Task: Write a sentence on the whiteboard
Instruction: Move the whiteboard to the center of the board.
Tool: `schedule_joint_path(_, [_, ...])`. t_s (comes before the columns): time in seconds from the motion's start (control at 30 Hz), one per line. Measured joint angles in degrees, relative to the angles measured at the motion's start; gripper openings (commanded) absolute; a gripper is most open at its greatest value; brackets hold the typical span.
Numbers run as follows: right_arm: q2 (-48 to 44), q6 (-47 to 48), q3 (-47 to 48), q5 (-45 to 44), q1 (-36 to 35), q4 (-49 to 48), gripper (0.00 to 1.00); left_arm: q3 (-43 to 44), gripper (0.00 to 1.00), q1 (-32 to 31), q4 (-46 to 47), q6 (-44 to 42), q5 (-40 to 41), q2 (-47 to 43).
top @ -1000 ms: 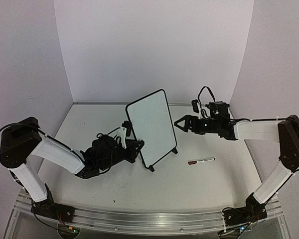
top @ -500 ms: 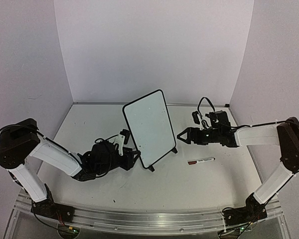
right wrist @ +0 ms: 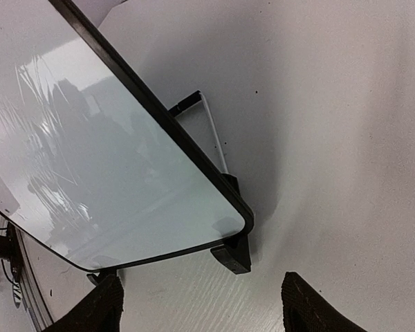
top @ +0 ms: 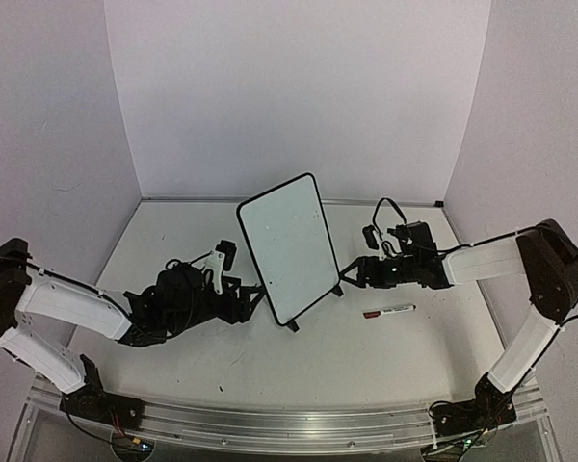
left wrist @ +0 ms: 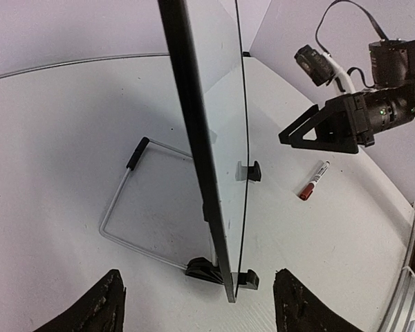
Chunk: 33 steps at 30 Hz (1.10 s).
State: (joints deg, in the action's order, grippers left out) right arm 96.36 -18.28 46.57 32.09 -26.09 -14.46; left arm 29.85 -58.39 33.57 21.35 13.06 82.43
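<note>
The whiteboard point(top: 287, 248) stands upright on two black feet at mid-table, and its face point(right wrist: 111, 159) looks blank; no sentence is in view on it. My left gripper point(top: 253, 300) is open just left of the board's lower near corner. In the left wrist view the board's thin edge point(left wrist: 223, 228) lies between the left gripper's point(left wrist: 204, 312) spread fingers, touching neither. My right gripper point(top: 350, 276) is open beside the board's far foot point(right wrist: 233, 257). The right gripper's point(right wrist: 207, 311) fingers hold nothing.
A red-capped marker point(top: 388, 311) lies on the table right of the board, in front of the right arm; it also shows in the left wrist view as the marker point(left wrist: 315, 181). A wire stand point(left wrist: 124, 200) props the board from behind. Walls enclose three sides.
The left gripper let go of the board's edge, opened and drew back to the left. The right gripper came down toward the board's far foot and narrowed somewhat. The board turned slightly.
</note>
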Motion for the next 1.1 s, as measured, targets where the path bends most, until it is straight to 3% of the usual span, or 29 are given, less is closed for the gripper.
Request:
schedule_joint_path(0.3, [4.82, -0.54, 0.0, 0.83, -0.37, -3.55, 0.58, -1.83, 0.71, 0.71, -12.88, 1.57, 0.32, -14.65])
schedule_joint_path(0.43, [6.81, -0.92, 0.0, 1.02, -0.37, -5.03, 0.55, -1.9, 0.71, 4.11, -17.98, 3.5, 0.68, -17.81])
schedule_joint_path(0.67, [9.63, -2.09, 0.0, 1.74, -0.4, -7.61, 0.48, -4.16, 0.71, 11.11, -21.17, 7.95, 1.49, -19.07])
schedule_joint_path(1.1, [11.9, -3.12, 0.04, 2.99, -0.72, -9.43, 0.34, -4.16, 0.72, 11.37, -21.34, 10.86, 1.8, -14.9])
